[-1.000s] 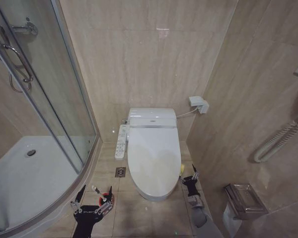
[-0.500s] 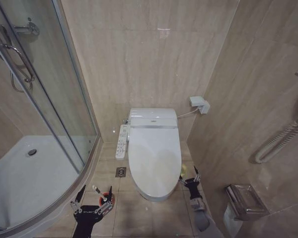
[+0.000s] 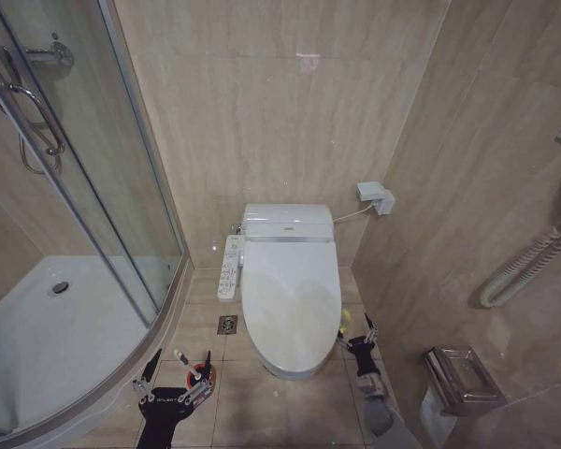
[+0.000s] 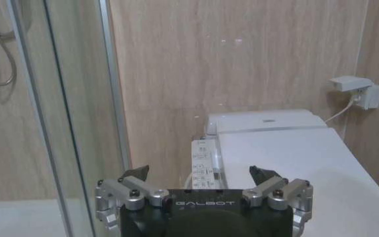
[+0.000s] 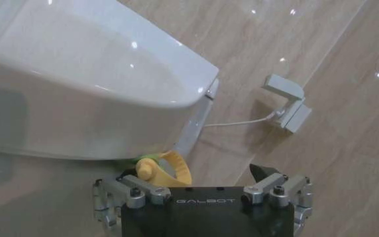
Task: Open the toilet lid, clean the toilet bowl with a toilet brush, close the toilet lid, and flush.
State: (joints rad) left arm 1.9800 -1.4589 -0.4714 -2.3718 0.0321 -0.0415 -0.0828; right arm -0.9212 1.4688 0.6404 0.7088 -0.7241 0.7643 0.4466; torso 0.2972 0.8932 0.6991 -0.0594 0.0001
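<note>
My right gripper [image 3: 356,335] sits low beside the right flank of the toilet, near the floor, fingers spread and gripping nothing. In the right wrist view, the right gripper [image 5: 203,174] has a small yellow object [image 5: 165,169] just in front of it, close under the edge of the toilet bowl [image 5: 57,128]; I cannot tell whether they touch. The toilet lid [image 3: 289,299] lies shut, flat over the bowl.

My left gripper [image 3: 173,369] hangs over the floor tiles to the left of the toilet's front, fingers apart and empty. Just beside it stands the toilet brush [image 3: 188,362] in its red holder [image 3: 206,371]. In the left wrist view, the left gripper [image 4: 204,183] faces the control panel [image 4: 205,168] on the toilet's side and the glass shower door [image 4: 71,113]. A wall socket [image 3: 374,195] with a cable is mounted right of the tank.
</note>
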